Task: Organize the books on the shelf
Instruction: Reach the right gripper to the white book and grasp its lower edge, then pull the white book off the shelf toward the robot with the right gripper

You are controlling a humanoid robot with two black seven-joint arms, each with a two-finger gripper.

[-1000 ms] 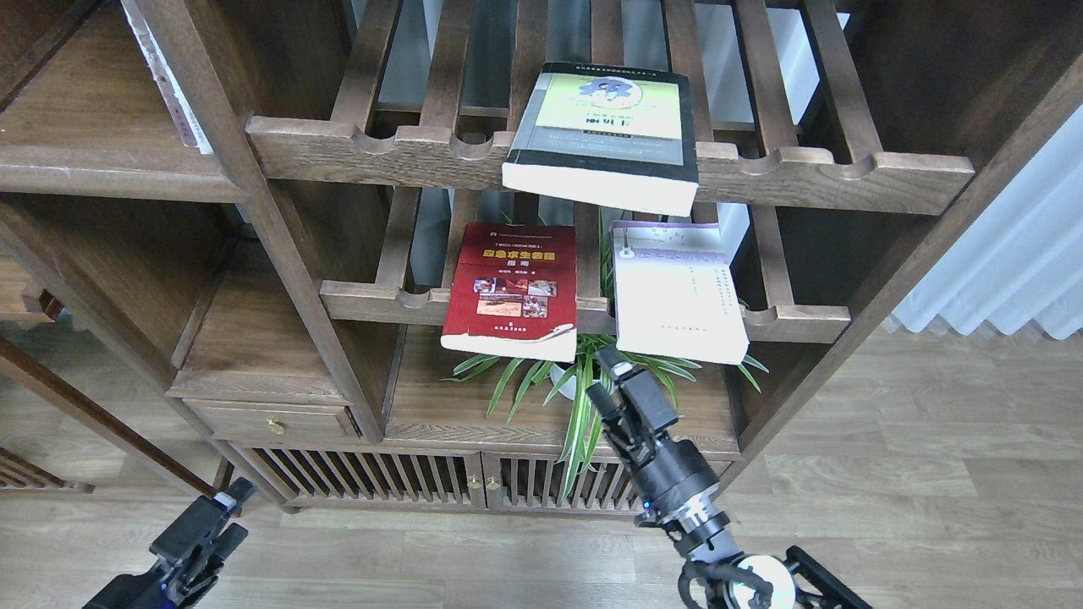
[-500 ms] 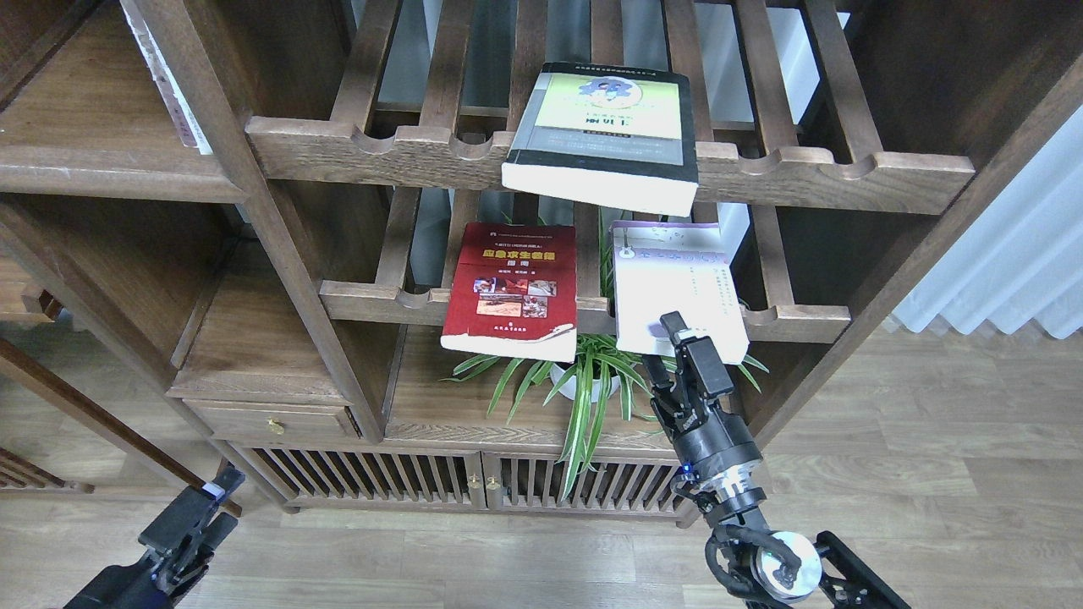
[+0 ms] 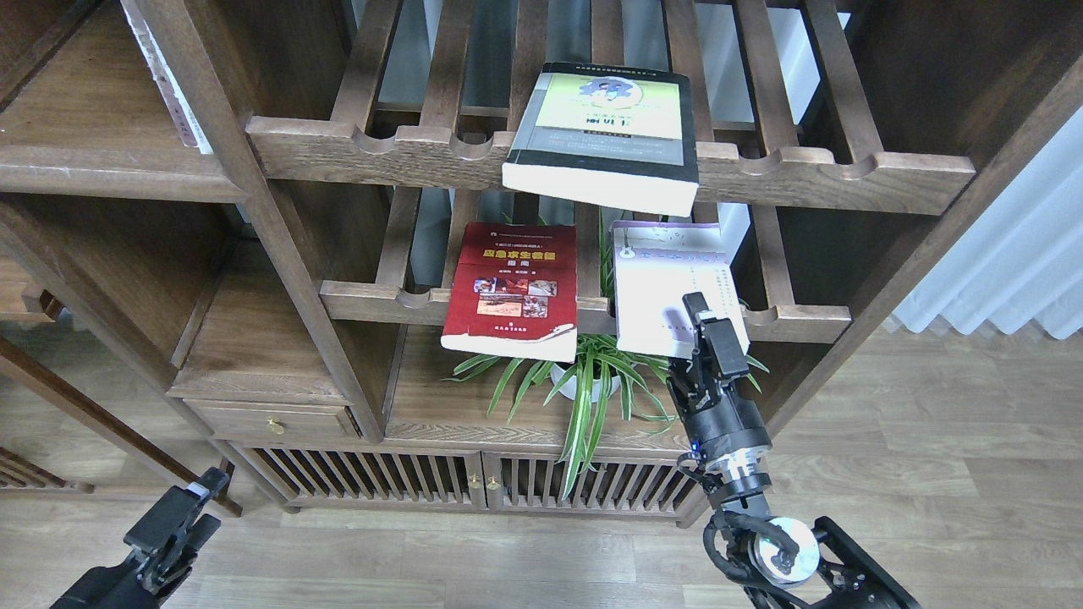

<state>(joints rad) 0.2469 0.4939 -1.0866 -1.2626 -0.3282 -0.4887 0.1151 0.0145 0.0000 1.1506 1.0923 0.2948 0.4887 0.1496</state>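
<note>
From the head view, the right gripper point(image 3: 709, 326) stands raised in front of the lower front corner of the pale lilac book point(image 3: 674, 283). Its dark fingers point(image 3: 695, 309) overlap the book's cover, and they are seen too nearly end-on to tell how far apart they stand or whether they touch the book.

The lilac book lies flat on the lower slatted rack point(image 3: 795, 320), its front edge hanging past the notched rail, just above and behind the fingertips. To the left of the fingers, on the same rack, the red book point(image 3: 513, 288) with photos lies flat too, apart from the lilac one by a narrow gap. Above the fingers, well apart from them, the thick yellow-green book point(image 3: 602, 131) rests on the upper slatted rack point(image 3: 372, 152), its pale page edge jutting over the rail. Below and left of the fingers a potted plant point(image 3: 592, 381) spreads long green leaves on the cabinet top.

The solid dark-brown shelf point(image 3: 110, 165) with its rounded front edge sits far up and to the left of the fingers.

The left gripper point(image 3: 182, 512) hangs low at the bottom left over the wooden floor point(image 3: 931, 440), far from every book; its dark fingers cannot be told apart.
</note>
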